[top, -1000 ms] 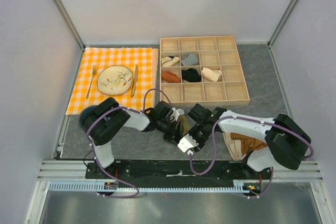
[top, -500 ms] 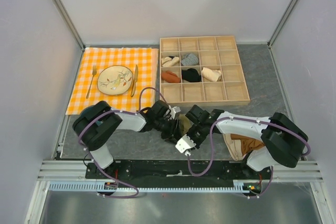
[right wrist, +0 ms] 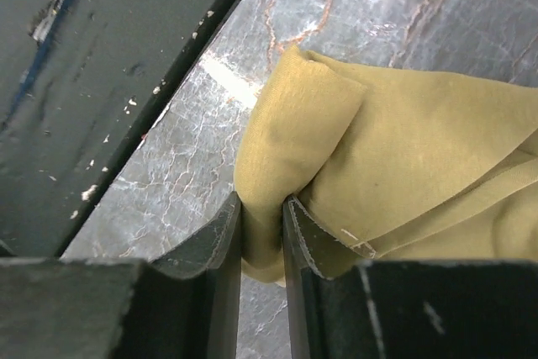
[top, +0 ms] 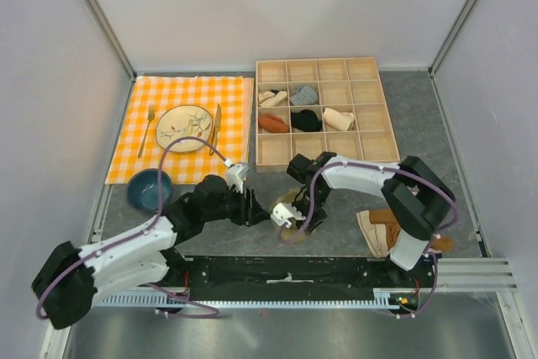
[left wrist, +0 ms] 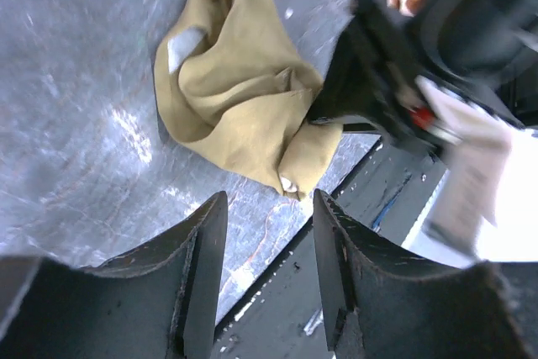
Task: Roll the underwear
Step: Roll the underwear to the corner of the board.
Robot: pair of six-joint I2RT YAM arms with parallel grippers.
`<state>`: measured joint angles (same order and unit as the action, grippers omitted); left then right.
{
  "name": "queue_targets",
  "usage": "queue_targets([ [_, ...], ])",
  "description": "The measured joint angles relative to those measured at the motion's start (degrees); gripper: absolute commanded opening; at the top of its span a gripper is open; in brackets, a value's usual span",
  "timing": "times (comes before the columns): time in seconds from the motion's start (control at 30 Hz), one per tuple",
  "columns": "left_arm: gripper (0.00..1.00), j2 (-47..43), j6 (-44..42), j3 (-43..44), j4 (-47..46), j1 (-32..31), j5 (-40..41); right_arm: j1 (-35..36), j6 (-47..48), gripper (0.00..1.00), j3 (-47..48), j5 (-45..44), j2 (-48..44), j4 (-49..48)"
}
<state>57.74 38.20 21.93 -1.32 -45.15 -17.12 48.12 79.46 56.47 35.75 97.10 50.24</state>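
The underwear (left wrist: 244, 107) is olive-khaki fabric, crumpled in a loose heap on the grey table close to its front edge. It also shows in the top view (top: 292, 204). My right gripper (right wrist: 262, 203) is shut on a folded edge of the underwear (right wrist: 403, 149), down at the table; in the top view the right gripper (top: 296, 216) covers part of the cloth. My left gripper (left wrist: 269, 208) is open and empty, a short way left of the underwear and apart from it (top: 256, 208). The cream waistband is mostly hidden.
A wooden compartment box (top: 370, 157) holds several rolled garments behind the arms. An orange checked cloth (top: 126, 157) carries a plate, fork and knife. A blue bowl (top: 150, 188) stands at its near edge. A rust-brown garment (top: 395, 226) lies at the right. The black front rail (top: 286, 271) is close.
My left arm has drawn back to the left, off the underwear, uncovering the blue bowl. My right gripper has stayed in place, holding the cloth.
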Motion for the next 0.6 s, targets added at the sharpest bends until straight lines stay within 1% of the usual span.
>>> queue_targets([
  [0.13, 0.51, -14.9, -6.1, -4.0, -0.1, -1.6, 4.2, -3.3, -0.6, 0.2, 6.8, 4.8, 7.7, 7.6],
  [0.2, 0.52, -20.8, -9.2, -5.3, -0.5, -2.3, 5.7, -4.8, -1.1, 0.2, 9.7, 6.8, 11.2, 11.1],
  [0.3, 0.52, -25.8, -13.8, -6.4, -0.7, -3.8, 7.2, -6.5, -1.8, 0.2, 13.3, 9.1, 15.6, 15.4],
  [0.37, 0.52, -26.6, -16.8, -6.6, -1.3, -5.6, 7.6, -7.3, -2.4, 0.2, 15.0, 10.0, 17.8, 17.6],
  [0.47, 0.53, -24.5, -21.6, -6.6, -2.3, -10.0, 8.2, -8.2, -3.5, 0.21, 17.0, 11.0, 20.7, 20.4],
  [0.6, 0.54, -15.6, -27.3, -4.6, -2.1, -18.0, 10.5, -8.9, -4.5, 0.21, 17.9, 11.5, 22.3, 22.3],
])
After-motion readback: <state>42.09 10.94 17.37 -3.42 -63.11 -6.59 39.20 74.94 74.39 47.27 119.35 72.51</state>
